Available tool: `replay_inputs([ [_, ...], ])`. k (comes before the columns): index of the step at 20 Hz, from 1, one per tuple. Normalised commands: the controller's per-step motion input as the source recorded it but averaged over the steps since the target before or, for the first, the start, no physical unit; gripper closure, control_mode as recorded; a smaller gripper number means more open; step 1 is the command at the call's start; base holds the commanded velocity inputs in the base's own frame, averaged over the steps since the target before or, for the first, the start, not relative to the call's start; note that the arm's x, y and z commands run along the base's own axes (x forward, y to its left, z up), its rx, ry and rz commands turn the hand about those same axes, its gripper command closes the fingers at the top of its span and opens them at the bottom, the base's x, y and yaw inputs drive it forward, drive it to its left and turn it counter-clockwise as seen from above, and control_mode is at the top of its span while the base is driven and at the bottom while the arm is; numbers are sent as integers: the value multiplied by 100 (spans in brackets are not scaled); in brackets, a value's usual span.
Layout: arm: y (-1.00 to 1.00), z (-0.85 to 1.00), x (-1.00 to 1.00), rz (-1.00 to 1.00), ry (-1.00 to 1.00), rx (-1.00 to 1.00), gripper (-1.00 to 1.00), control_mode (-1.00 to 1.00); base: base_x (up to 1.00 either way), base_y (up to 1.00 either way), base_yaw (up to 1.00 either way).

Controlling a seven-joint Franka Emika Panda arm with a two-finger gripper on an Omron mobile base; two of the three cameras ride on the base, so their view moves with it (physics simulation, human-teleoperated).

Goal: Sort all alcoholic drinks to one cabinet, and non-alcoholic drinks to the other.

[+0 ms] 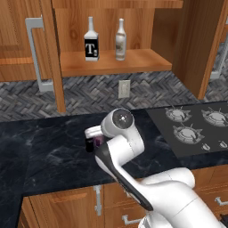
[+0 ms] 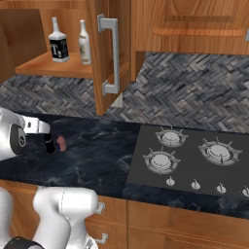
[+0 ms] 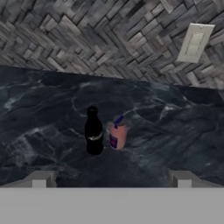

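The two alcoholic drinks stand on the shelf of the open upper cabinet [image 1: 133, 62]: a square clear bottle with a black "T" label [image 1: 91, 43] [image 2: 59, 43] and a slim cream-white bottle [image 1: 120, 41] [image 2: 84, 44]. On the black counter the non-alcoholic drinks stand side by side: a black cola bottle [image 3: 93, 131] [image 2: 49, 143] and a shorter pink-purple bottle [image 3: 117, 134] [image 2: 61, 142] [image 1: 99, 142]. My gripper [image 3: 111, 179] is low over the counter, just short of these two. It is open and holds nothing, with the pair in line between its fingertips [image 3: 43, 178].
A gas hob [image 1: 196, 124] [image 2: 189, 151] takes up the counter's right part. The open cabinet door [image 2: 109, 53] juts out above the counter, and a second door [image 1: 42, 53] stands open on the other side. A wall outlet [image 1: 124, 88] [image 3: 194, 43] sits in the herringbone backsplash.
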Motion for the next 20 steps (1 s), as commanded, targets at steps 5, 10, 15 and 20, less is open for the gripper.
replay_inputs([
  [5,19,-14,40,0,5,0,-100,-100,0,0,0],
  [10,17,-19,37,0,3,0,-100,-100,0,0,0],
  [15,13,-16,31,0,1,0,-100,-100,0,0,0],
  [20,5,-24,27,0,0,0,-100,-100,0,0,0],
])
